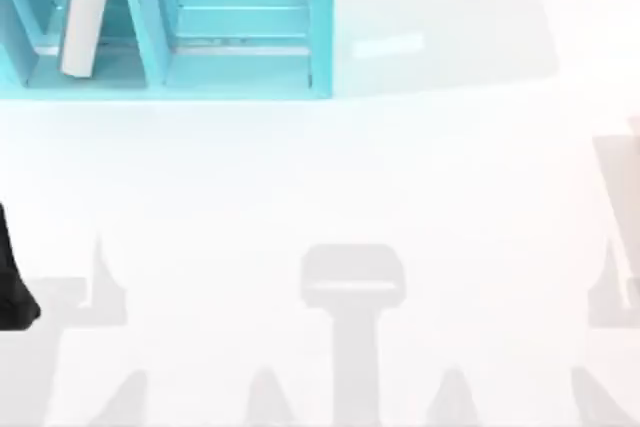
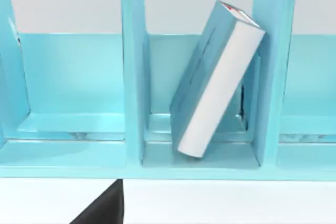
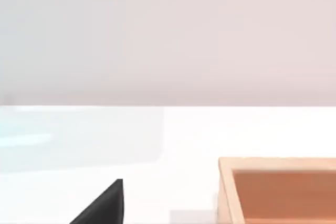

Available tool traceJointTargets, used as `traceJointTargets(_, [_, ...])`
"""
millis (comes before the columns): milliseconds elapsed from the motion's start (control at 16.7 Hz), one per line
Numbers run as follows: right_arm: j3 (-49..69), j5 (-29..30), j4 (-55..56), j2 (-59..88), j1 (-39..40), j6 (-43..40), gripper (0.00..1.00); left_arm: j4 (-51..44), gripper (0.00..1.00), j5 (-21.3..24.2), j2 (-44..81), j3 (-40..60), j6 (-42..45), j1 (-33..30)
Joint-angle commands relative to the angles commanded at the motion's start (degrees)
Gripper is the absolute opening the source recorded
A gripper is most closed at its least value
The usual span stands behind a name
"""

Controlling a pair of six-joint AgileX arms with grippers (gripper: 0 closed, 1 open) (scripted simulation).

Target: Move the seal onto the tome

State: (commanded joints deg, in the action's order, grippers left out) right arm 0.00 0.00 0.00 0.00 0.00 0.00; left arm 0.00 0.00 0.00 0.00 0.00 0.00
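Left gripper finger is showing as a single dark wedge low in the left wrist view, hanging over white table just in front of the shelf; whether its fingers are spread or pressed together, I cannot tell. In the top view a dark part of the left arm is sitting at the table's left edge. Right gripper finger is likewise showing as one dark wedge over bare table, finger state not readable. Near it an open wooden box, pale rim and orange-brown inside, is resting on the table. The tome is standing in a compartment of the teal shelf unit at the table's far left, leaning tilted with its top against a divider, white page edges facing out, red mark at its upper end. The seal is not locatable from here.
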Motion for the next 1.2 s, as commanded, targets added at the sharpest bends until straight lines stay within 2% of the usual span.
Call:
traceJointTargets(240, [0.0, 0.0, 0.0, 0.0, 0.0, 0.0, 1.00, 1.7, 1.00, -0.4, 1.8, 1.3, 0.6, -0.2])
traceJointTargets(540, [0.0, 0.0, 0.0, 0.0, 0.0, 0.0, 1.00, 15.5, 1.00, -2.6, 16.8, 9.0, 4.1, -1.6])
traceJointTargets(780, [0.0, 0.0, 0.0, 0.0, 0.0, 0.0, 1.00, 29.6, 1.00, -4.6, 39.0, 15.6, 7.8, -3.3])
traceJointTargets(1200, [0.0, 0.0, 0.0, 0.0, 0.0, 0.0, 1.00, 50.9, 1.00, -7.2, 86.2, 25.8, 14.5, -5.8])
